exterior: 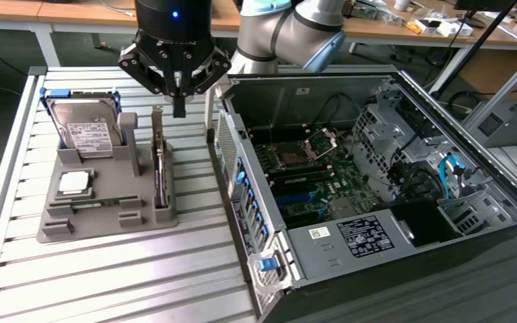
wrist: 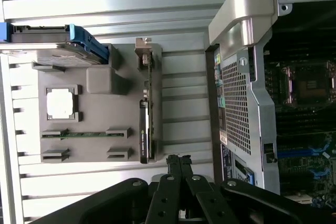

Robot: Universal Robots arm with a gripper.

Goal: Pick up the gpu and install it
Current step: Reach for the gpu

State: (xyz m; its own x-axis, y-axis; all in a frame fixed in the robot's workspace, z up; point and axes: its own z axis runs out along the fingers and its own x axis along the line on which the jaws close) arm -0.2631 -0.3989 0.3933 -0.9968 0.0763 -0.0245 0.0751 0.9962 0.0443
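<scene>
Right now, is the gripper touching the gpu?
Apart. In the wrist view the shut gripper hangs clear of the gpu, with a plain gap between them.

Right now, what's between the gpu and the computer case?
Just a bare strip of slatted table, beyond the rim of the grey holder. Both views show it, gpu and computer case standing apart.

Hard drive, processor, memory stick on grey holder.
</scene>
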